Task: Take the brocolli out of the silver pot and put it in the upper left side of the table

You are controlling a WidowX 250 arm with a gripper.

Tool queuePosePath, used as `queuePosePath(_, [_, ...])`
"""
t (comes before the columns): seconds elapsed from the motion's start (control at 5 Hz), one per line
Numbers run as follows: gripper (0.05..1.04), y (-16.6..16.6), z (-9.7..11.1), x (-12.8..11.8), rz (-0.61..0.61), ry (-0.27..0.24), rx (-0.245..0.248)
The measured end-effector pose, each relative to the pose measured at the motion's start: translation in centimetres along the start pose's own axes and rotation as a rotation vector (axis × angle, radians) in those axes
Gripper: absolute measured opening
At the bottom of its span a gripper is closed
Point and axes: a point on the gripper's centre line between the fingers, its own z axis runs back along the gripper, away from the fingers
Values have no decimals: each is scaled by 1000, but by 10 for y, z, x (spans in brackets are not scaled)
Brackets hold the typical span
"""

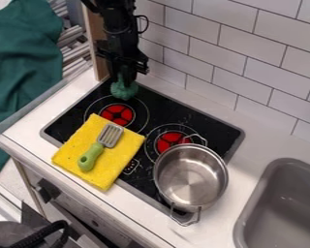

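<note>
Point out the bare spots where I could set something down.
Bare: the white counter between cooktop, tiled wall and sink; also the cooktop's far right corner, behind the pot. Crowded: the cooktop's left, with yellow cloth, spatula, and broccoli in the claw.

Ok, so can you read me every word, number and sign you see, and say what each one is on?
Small pale marks on the black stove top, beside the yellow cloth: too small to read.
Apart from those, I can't find any words, numbers, labels or signs that can be read.
</note>
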Motion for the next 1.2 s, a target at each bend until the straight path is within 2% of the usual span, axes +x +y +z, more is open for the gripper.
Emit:
queuePosePath(0.2, [333,4,-1,-3,6,9,-2])
queuePosePath(0.6, [930,4,-6,-14,7,41,-25])
queuePosePath(0.8, [1015,2,18,-17,1,-4,-10])
queuePosePath(1.0, [1009,-9,51,-26,-3,-66,-10])
queuePosePath(1.2, [1008,-25,64,-49,3,-62,-19])
